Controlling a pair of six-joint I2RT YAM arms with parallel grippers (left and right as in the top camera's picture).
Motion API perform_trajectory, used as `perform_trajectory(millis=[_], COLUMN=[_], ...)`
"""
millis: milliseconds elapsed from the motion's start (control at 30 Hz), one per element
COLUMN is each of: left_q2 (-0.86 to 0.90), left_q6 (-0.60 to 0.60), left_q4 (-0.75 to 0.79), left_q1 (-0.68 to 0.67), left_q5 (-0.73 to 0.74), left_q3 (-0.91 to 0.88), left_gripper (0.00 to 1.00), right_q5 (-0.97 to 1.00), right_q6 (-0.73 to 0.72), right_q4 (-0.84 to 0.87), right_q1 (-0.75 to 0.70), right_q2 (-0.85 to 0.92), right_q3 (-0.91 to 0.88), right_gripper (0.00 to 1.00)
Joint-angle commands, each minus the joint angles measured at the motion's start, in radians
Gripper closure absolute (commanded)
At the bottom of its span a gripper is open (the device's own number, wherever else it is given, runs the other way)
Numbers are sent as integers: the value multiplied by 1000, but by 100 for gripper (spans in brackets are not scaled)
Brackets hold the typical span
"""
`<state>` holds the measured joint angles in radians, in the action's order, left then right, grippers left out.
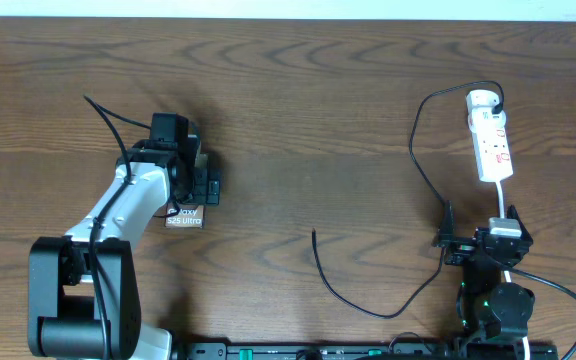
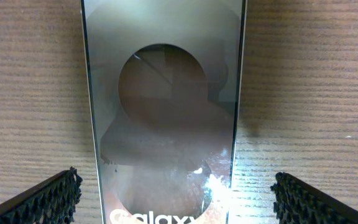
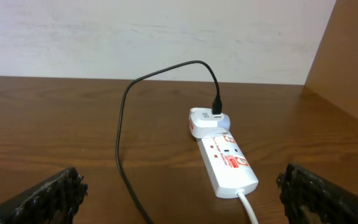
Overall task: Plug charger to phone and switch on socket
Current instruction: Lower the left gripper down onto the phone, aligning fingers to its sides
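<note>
The phone (image 2: 163, 106) lies flat on the wooden table, glossy face up, with white "Galaxy" lettering at its near end. In the overhead view only its lettered end (image 1: 184, 217) shows under the left arm. My left gripper (image 2: 176, 190) is open and straddles the phone, one finger on each side, apart from it; it also shows in the overhead view (image 1: 190, 172). The socket (image 3: 227, 160) lies at the far right (image 1: 491, 135). The charger's black plug (image 3: 217, 102) sits in a white adapter on the socket. Its cable (image 1: 420, 165) loops down to a free tip (image 1: 314, 233). My right gripper (image 3: 182, 199) is open and empty, short of the socket.
The socket's white cord (image 3: 249, 209) runs back toward my right arm (image 1: 495, 250). The charger cable (image 3: 122, 124) crosses the table left of the socket. A brown panel (image 3: 353, 62) stands at the right, a pale wall behind the table.
</note>
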<state>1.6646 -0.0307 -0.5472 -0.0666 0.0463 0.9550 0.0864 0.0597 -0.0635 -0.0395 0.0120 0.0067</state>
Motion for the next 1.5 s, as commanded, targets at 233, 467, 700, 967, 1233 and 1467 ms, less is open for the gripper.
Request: perform_trajectory(millis=[233, 467, 700, 967, 1233, 1467], left_q2=[2, 2, 39, 69, 70, 101], left_q6=[-25, -25, -25, 2, 1, 1], left_q4=[7, 29, 57, 75, 79, 79], left_q1=[5, 5, 12, 58, 60, 59], left_q5=[-6, -6, -13, -12, -2, 22], left_q3=[-4, -4, -4, -4, -4, -4], left_gripper=[2, 2, 2, 2, 2, 2], right_q5=[6, 6, 6, 6, 6, 6], right_q6=[9, 9, 9, 9, 9, 9], right_q4=[-4, -4, -4, -4, -4, -4], right_q1=[7, 7, 7, 7, 7, 7], right_q2=[-6, -6, -6, -6, -6, -6], right_q3=[-1, -1, -1, -1, -1, -1], right_gripper=[1, 1, 1, 1, 1, 1])
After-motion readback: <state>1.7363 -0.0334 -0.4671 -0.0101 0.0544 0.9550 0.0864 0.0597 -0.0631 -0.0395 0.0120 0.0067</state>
